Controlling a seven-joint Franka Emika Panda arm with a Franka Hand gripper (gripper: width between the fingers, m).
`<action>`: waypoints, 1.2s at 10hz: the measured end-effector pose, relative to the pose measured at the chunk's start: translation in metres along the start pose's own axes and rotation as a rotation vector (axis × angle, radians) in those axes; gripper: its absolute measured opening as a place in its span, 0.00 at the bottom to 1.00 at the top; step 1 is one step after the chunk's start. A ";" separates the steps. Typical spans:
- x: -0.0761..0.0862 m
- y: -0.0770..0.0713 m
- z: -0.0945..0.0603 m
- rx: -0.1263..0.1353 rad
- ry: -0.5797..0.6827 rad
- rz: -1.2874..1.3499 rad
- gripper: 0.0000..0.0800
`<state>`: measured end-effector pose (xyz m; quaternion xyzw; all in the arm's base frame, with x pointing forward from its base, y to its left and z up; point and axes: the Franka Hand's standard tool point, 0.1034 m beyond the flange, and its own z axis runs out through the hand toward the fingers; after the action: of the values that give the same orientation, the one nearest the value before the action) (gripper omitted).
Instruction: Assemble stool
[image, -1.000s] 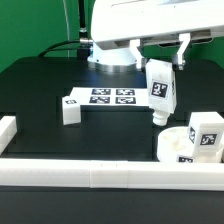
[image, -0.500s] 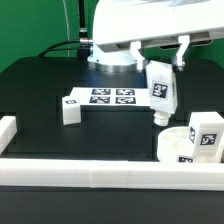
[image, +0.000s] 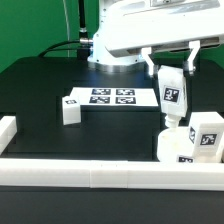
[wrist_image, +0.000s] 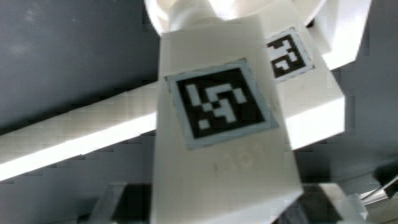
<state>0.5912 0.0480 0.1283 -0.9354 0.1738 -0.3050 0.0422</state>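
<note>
My gripper is shut on a white stool leg with a black-and-white tag, and holds it roughly upright. The leg's lower end hangs just above the round white seat at the front of the exterior view's right. A second tagged leg stands on that seat, close beside the held one. A third leg lies on the black table toward the exterior view's left. In the wrist view the held leg fills the picture between my gripper and its fingers.
The marker board lies flat at the middle of the table behind the loose leg. Long white bars edge the front, and a short one sits at the exterior view's left. The arm's base stands at the back.
The arm has carried the held leg toward the exterior view's right, closer to the seat and the leg standing on it. The jaws stay shut on it.
</note>
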 end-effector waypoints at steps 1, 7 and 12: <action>0.000 0.001 0.000 -0.001 -0.001 -0.001 0.41; -0.008 0.003 0.015 -0.011 -0.018 -0.008 0.41; -0.014 0.005 0.020 -0.017 -0.029 -0.017 0.41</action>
<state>0.5905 0.0478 0.1036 -0.9415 0.1679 -0.2902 0.0342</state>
